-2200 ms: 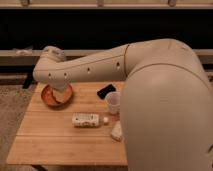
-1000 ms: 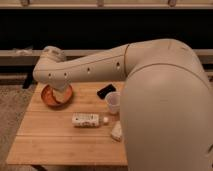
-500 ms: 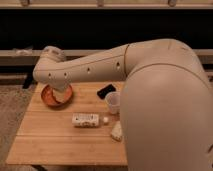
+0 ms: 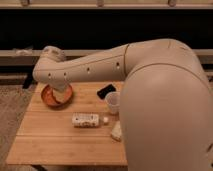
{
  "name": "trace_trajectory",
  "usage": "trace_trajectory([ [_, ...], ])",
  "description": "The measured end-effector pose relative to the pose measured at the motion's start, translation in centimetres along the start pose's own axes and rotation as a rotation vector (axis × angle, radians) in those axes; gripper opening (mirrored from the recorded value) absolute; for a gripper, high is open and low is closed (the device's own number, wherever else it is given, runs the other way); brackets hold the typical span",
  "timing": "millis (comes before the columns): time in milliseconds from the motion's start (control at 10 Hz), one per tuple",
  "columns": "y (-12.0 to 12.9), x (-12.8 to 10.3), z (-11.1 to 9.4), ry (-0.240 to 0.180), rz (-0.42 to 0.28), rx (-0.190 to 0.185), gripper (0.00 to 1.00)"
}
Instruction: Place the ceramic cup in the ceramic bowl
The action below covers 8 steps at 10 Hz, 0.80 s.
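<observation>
Gripper down at the ceramic bowl, jaws' state unclear; ceramic cup well apart.

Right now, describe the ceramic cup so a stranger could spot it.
On the wooden table, look beside the robot's white body. The ceramic cup stands by the flat black object, apart from the gripper at the ceramic bowl. Unlike the capped white bottle, it is small, tapered, open-topped.
</observation>
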Motion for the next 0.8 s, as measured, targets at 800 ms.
trace_trajectory([
  [800,-5.3,14.2,2.9,0.181,0.199,-0.066,0.8],
])
